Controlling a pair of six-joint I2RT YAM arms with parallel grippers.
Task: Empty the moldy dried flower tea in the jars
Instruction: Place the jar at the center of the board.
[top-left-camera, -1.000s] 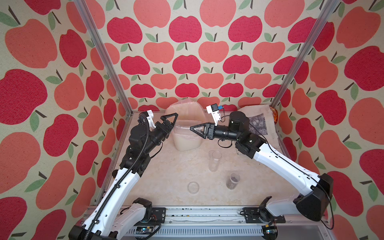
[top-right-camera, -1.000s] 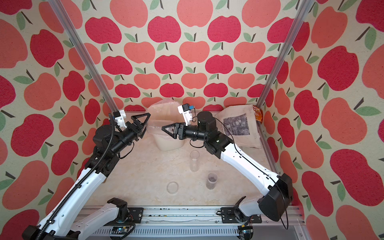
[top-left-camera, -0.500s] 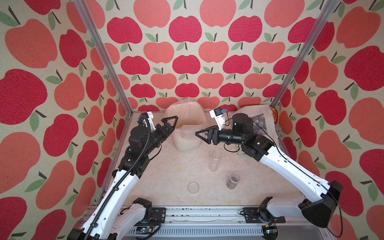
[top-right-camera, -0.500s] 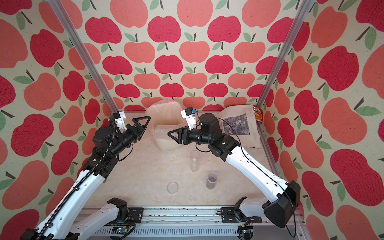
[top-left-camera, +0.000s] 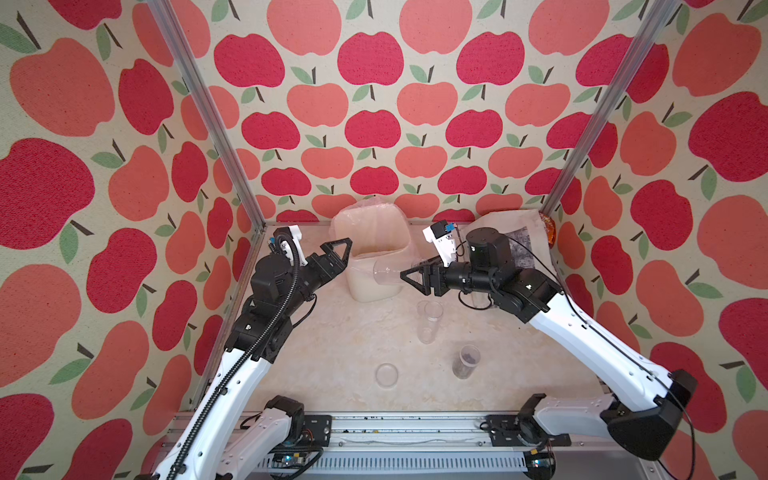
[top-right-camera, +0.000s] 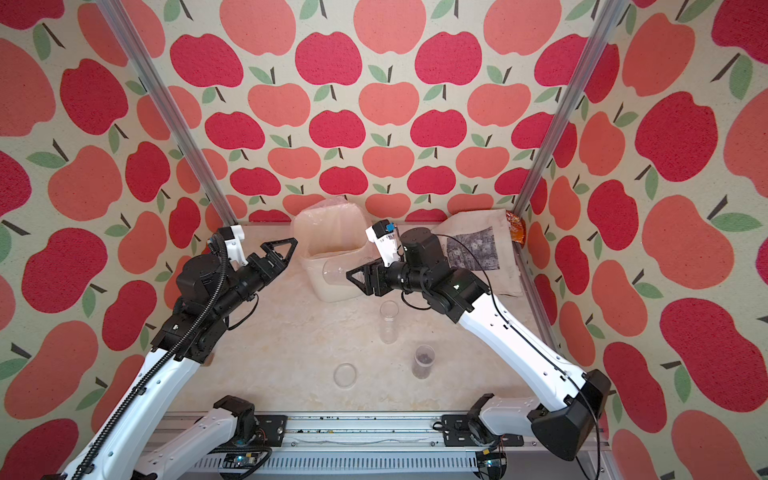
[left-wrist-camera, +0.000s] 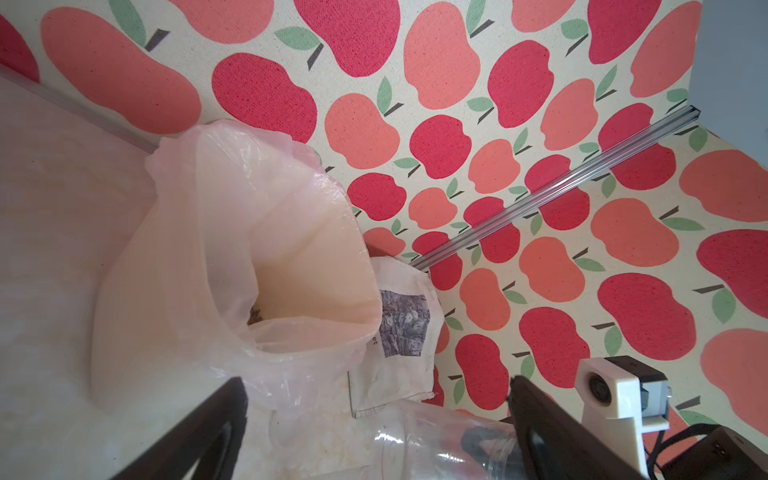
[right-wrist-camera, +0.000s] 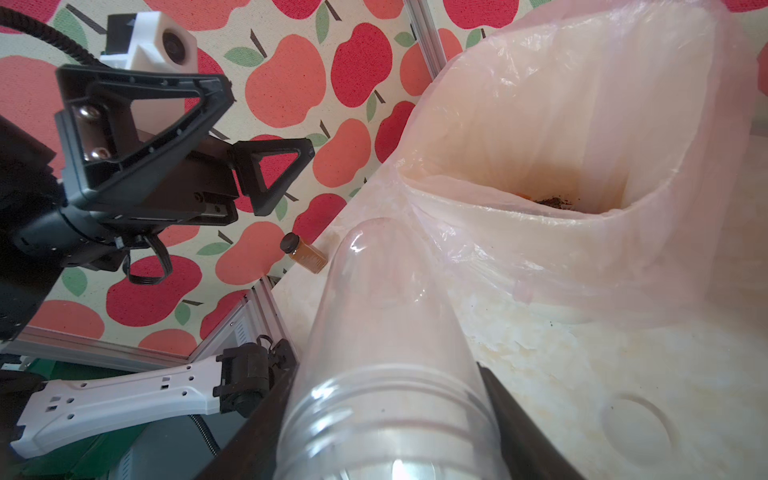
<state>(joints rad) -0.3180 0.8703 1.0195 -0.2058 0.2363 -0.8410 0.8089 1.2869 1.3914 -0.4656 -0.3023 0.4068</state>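
R hand (top-left-camera: 409, 272) clamped on empty jar (top-left-camera: 386, 272), held sideways by bin (top-left-camera: 365, 286); L hand (top-left-camera: 341, 258) fingers wide apart, empty.

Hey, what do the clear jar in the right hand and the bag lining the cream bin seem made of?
Clear cylindrical jar: probably rigid plastic, glossy; moulded neck ridges, sharp highlights. Pinkish translucent bin liner: thin plastic film; wrinkled, shiny folds, see-through.

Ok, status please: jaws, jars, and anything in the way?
Jaws of left gripper open, empty; right gripper shut on empty jar, sideways near bin. One standing jar holds tea. Loose lid on table, not obstructing.
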